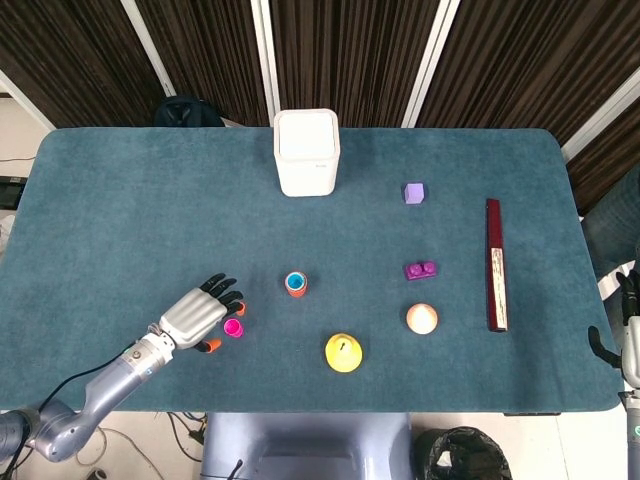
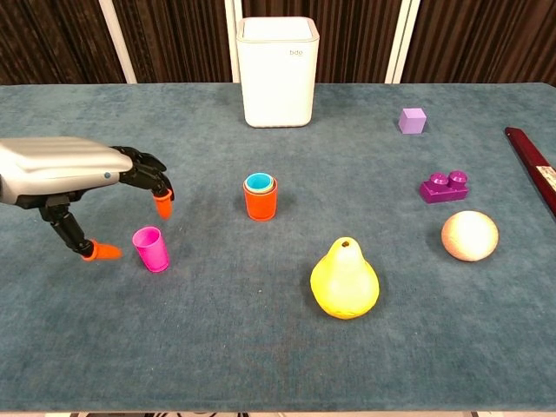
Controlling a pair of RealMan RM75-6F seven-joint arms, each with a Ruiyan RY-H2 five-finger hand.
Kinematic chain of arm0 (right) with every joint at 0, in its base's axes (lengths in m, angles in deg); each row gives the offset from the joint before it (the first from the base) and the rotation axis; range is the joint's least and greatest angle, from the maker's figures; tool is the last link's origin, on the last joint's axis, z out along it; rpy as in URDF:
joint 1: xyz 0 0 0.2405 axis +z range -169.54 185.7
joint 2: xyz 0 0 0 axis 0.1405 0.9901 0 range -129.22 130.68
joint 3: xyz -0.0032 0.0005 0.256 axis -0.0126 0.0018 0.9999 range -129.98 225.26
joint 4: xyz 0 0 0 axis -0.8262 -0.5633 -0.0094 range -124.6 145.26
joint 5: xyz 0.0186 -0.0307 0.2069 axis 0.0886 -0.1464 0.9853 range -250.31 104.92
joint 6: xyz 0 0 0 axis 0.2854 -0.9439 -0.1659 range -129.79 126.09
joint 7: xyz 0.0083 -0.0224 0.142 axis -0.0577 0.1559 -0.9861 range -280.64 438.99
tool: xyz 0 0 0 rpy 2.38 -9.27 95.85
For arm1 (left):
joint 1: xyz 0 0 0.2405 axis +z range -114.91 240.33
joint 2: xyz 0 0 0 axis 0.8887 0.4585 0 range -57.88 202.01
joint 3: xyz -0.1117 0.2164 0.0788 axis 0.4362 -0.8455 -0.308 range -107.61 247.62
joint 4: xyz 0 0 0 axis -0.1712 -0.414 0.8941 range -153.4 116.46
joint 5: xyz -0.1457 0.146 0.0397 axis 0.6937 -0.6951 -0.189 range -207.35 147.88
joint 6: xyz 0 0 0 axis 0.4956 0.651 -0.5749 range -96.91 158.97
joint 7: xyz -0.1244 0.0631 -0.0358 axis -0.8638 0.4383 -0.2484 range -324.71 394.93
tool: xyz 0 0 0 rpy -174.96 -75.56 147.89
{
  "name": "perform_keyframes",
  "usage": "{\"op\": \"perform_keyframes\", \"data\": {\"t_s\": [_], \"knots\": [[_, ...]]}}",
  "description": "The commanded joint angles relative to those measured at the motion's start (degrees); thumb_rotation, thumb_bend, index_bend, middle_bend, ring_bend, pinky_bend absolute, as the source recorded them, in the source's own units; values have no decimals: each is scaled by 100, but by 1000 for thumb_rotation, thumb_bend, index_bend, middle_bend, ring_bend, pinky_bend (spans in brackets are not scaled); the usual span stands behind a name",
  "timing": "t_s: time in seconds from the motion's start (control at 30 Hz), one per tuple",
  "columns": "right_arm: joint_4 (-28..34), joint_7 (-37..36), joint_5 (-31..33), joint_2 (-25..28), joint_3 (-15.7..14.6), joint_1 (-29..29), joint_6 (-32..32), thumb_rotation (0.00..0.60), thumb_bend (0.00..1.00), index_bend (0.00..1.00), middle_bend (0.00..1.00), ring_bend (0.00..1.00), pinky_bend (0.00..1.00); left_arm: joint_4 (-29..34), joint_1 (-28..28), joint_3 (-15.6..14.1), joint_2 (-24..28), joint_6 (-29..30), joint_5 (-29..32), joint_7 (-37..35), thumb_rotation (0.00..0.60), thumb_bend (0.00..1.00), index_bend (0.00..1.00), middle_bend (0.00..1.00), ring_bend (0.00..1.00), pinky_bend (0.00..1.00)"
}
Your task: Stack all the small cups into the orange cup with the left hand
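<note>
The left robot hand (image 2: 74, 174) hangs over the front left part of the blue-carpeted counter (image 1: 120, 200), fingers spread and curved downward, holding nothing. Its orange-tipped fingertips (image 2: 162, 207) arch above and just behind the small magenta plastic cup (image 2: 151, 249), while the orange-tipped thumb (image 2: 102, 252) sits low just to the cup's left; in the chest view a gap shows between thumb and cup, so the cup stands free and upright on the counter. From the head view the same left robot hand (image 1: 198, 317) lies directly beside the magenta cup (image 1: 233, 328), fingers reaching over its far side.

The orange plastic cup (image 2: 261, 200) stands upright near the counter's middle, well apart from the magenta cup, with a small light-blue cup (image 2: 258, 182) already nested inside it, its rim showing within the orange rim.

Of the right robot hand (image 1: 628, 330), only a sliver shows at the right edge of the head view, off the counter; whether its fingers are spread or closed cannot be told.

Elsewhere on the counter: a white rectangular bin (image 2: 278, 71) at the back, a yellow pear-shaped toy (image 2: 345, 280) in front, a pale orange ball (image 2: 470, 235), a purple toy brick (image 2: 444, 187), a lilac cube (image 2: 413, 120) and a long dark red box (image 1: 494, 264) along the right side.
</note>
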Motion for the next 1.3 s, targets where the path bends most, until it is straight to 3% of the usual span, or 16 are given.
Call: {"op": "perform_keyframes", "data": {"t_s": [0.03,0.73,1.3], "knots": [[3,-2,0,3,0,-1,0,600,430,59,0,64,0,-32,-23,19,-88,-27,63,117,600,253,335,182,0,0],[-16,-25,14,2,8,-3,12,600,430,59,0,64,0,-221,-62,81,-423,-36,284,456,600,303,445,228,0,0],[-14,-33,13,-2,-4,6,48,600,430,59,0,64,0,-310,-36,102,-466,39,493,683,600,305,411,223,0,0]]}}
